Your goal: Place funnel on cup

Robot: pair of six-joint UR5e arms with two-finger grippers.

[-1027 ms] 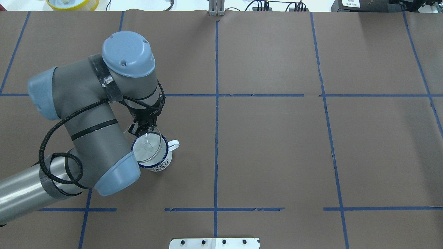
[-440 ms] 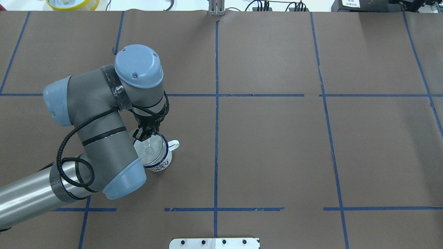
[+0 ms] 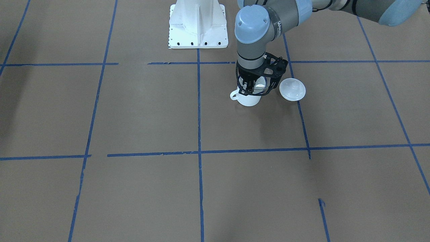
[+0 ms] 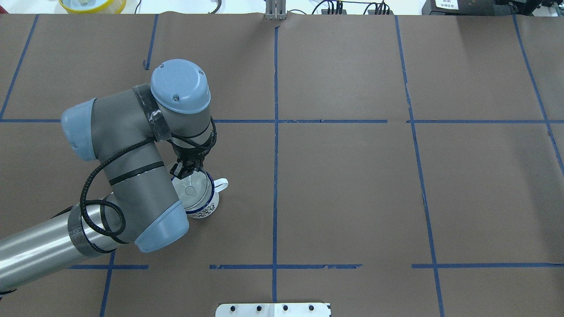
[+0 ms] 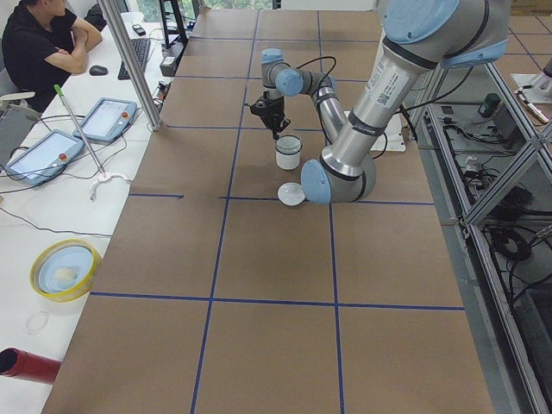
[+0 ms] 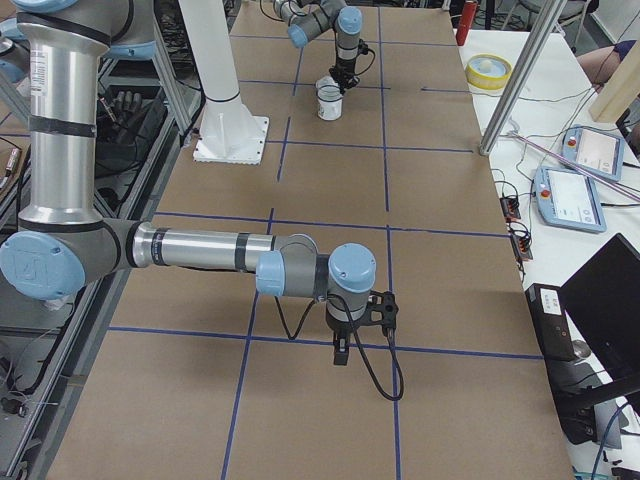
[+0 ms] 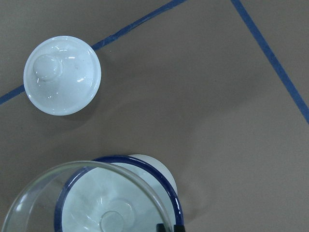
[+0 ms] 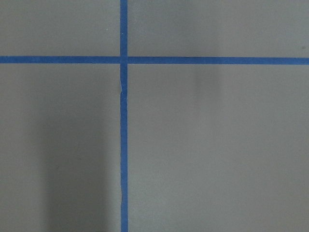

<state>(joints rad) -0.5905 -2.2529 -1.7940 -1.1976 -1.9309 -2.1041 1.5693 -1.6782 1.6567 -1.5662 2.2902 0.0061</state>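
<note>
Here, closest to the left wrist camera, the clear funnel point(image 7: 104, 215) sits with its wide cone over the mouth of the cup point(image 4: 206, 206), its short spout pointing down inside the dark blue rim. The left fingers point(image 7: 170, 228) pinch the funnel by one edge of its flat rim. That hold looks chosen to leave the spout free to drop into the cup with nothing of the arm in its path. In the wrist view the funnel's circle lies a little off the cup's own. Whether the cone already rests on the blue rim or hangs just above it cannot be told.

Below, the cup stands upright on the brown counter point(image 7: 217, 96), its loop handle turned toward the robot's right, away from the arm that reaches in over it.

A little farther out, on the robot's left of the cup, a white lid point(image 7: 63, 75) lies knob up. It is close to the cup but not touching it, and probably was put there so the mouth is open for the funnel.

Well apart, at the other end of the counter, the right fingers point(image 6: 340, 352) hang over a cross of blue tape point(image 8: 124, 60). They are spread, not pressed together. Placing the funnel appears to need only one arm, and the right arm seems parked clear of it.
</note>
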